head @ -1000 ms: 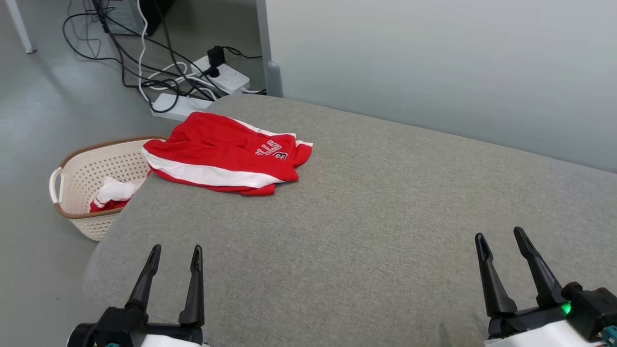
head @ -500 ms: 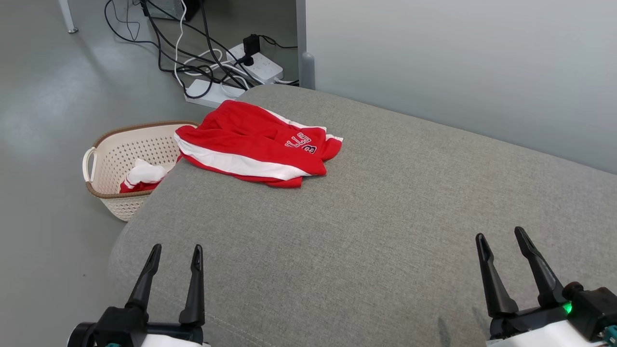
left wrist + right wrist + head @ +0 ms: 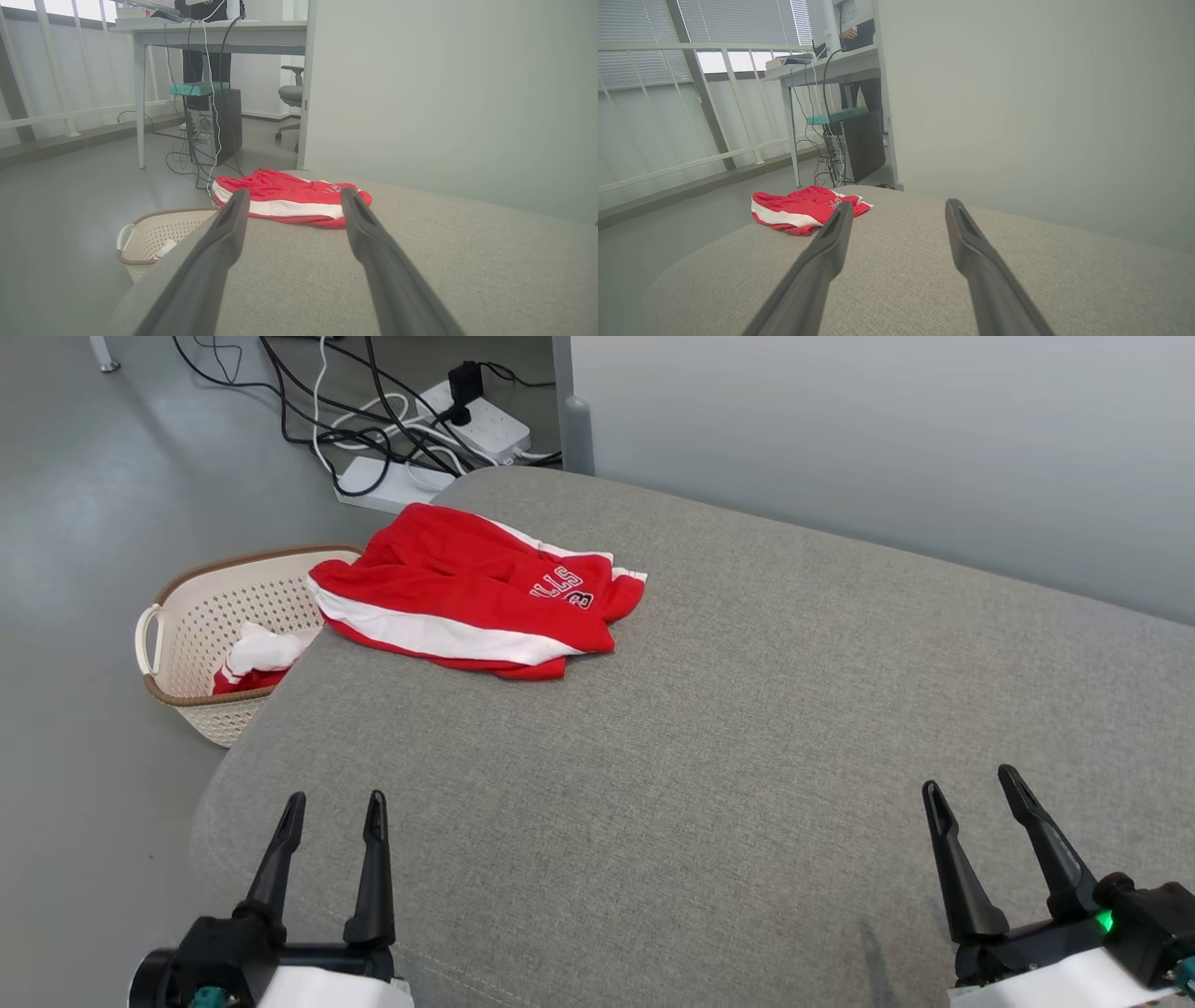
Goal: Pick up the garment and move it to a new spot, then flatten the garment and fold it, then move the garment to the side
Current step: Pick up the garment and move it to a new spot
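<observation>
Just crumpled red garment on woven upholstery

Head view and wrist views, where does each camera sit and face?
Head view: on the head, facing forward and down at grey cushion, red garment, basket; left hand and right hand, both open, show.
Left wrist view: on that wrist, facing along its fingers towards garment, basket, desk.
Right wrist view: on that wrist, facing along its fingers across the cushion to the garment.
All three share the garment on the cushion.
</observation>
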Robot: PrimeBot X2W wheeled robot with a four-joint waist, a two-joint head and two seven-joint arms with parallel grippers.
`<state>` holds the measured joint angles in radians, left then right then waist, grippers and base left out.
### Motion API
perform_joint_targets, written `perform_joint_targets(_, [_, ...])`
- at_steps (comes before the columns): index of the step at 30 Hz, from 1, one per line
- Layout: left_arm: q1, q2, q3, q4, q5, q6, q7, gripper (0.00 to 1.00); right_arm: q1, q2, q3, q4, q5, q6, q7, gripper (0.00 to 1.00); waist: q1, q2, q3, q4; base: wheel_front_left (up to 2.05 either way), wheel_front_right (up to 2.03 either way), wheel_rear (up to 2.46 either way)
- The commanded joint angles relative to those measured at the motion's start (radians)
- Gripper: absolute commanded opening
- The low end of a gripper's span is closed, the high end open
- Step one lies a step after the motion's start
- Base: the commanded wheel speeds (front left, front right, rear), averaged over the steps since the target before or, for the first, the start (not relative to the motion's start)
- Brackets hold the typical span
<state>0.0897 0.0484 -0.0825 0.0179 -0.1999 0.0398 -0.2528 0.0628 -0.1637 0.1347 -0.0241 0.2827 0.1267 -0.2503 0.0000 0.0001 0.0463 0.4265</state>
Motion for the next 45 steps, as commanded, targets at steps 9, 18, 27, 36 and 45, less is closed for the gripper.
perform_joint_targets(9, [-0.185, 0.002, 0.024, -0.021, -0.045, 0.027, -0.009, 1.0, -0.1, -0.067, 0.034, -0.049, 0.014, 0.004, -0.011, 1.0, 0.0, -0.0001, 0.116, -0.066, 0.0, 0.0, 0.0])
perform_joint_targets(18, [-0.349, 0.002, 0.029, 0.099, -0.046, 0.008, -0.009, 1.0, -0.173, -0.106, 0.056, -0.06, 0.025, 0.004, -0.011, 1.0, 0.0, -0.0001, 0.22, -0.134, 0.0, 0.0, 0.0])
perform_joint_targets(27, [-0.55, 0.017, 0.088, 0.327, -0.031, -0.014, -0.009, 1.0, -0.227, -0.118, 0.063, -0.074, 0.037, 0.004, -0.011, 1.0, 0.0, -0.0001, 0.3, -0.207, 0.0, 0.0, 0.0])
perform_joint_targets(36, [-0.736, 0.095, 0.141, 0.633, -0.048, 0.029, 0.062, 1.0, -0.264, -0.118, 0.067, -0.07, 0.048, 0.004, -0.011, 1.0, 0.0, -0.0001, 0.341, -0.266, 0.0, 0.0, 0.0])
perform_joint_targets(45, [-0.855, 0.146, 0.166, 0.817, -0.089, 0.024, 0.189, 1.0, -0.288, -0.12, 0.082, -0.078, 0.053, 0.004, -0.011, 1.0, 0.0, -0.0001, 0.365, -0.292, 0.0, 0.0, 0.0])
